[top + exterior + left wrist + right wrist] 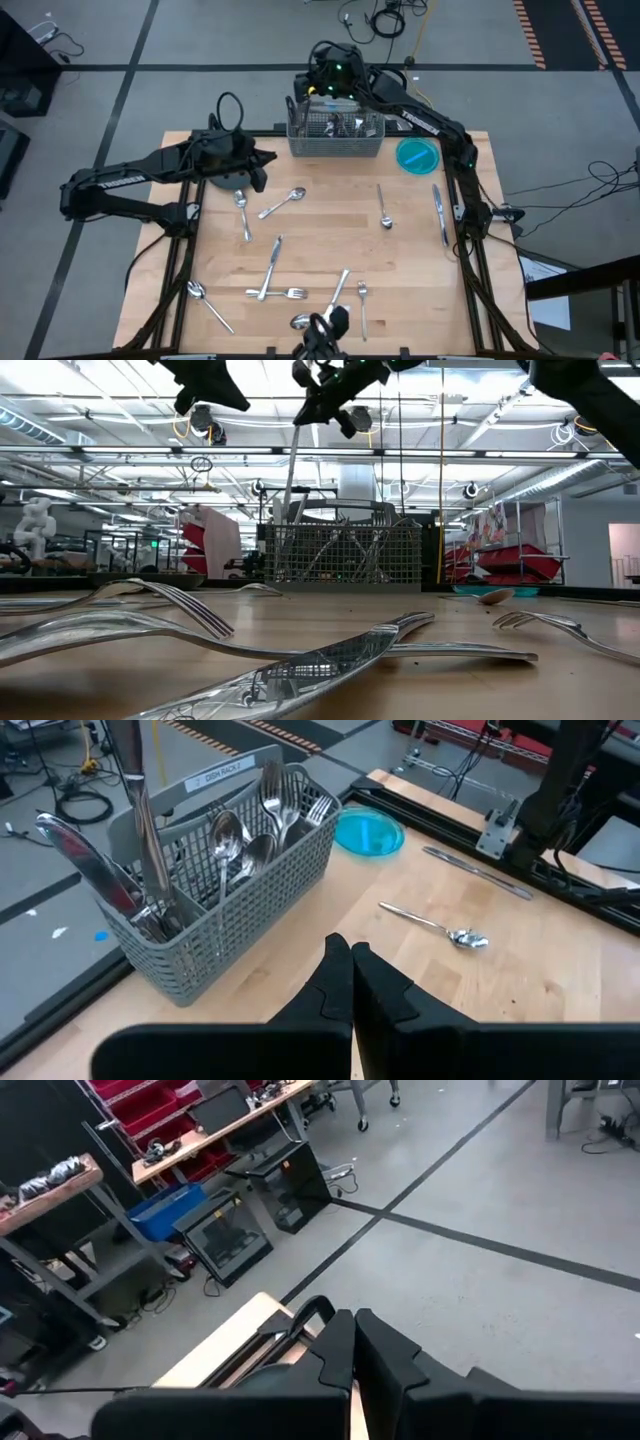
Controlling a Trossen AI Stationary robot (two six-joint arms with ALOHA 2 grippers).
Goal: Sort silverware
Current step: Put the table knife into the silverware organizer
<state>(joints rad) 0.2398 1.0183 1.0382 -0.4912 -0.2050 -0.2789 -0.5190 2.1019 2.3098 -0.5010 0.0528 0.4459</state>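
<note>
Across the pale wooden tabletop (320,250) I count roughly ten shiny silver-coloured metal forks, spoons and table knives (272,268) lying loose: a spoon and a second spoon near the left arm, a spoon and a long knife on the right side near the round blue plastic dish (417,155), a crossed cluster of knife and fork in the middle, and a few more pieces toward the near edge. At the far edge stands the grey mesh cutlery caddy (336,138), and from the left wrist view I can see it already holds a fair share: knives upright in one end compartment, spoons and forks in the compartments beside it. So I judge the sorting perhaps halfway, with everything on the wood left to collect. My left gripper (350,982) hovers over the table just in front of the caddy, its two dark fingers pressed together with nothing between them. My right gripper (354,1352) sits high at the far side, above and behind the caddy and looking out over the workshop floor, fingers likewise closed but holding a knife. From the low view, the long piece hangs upright at the caddy beneath the arms, and I can tell that my right gripper holds it. Next I would have to open a gripper and go for one of the nearest loose spoons
</note>
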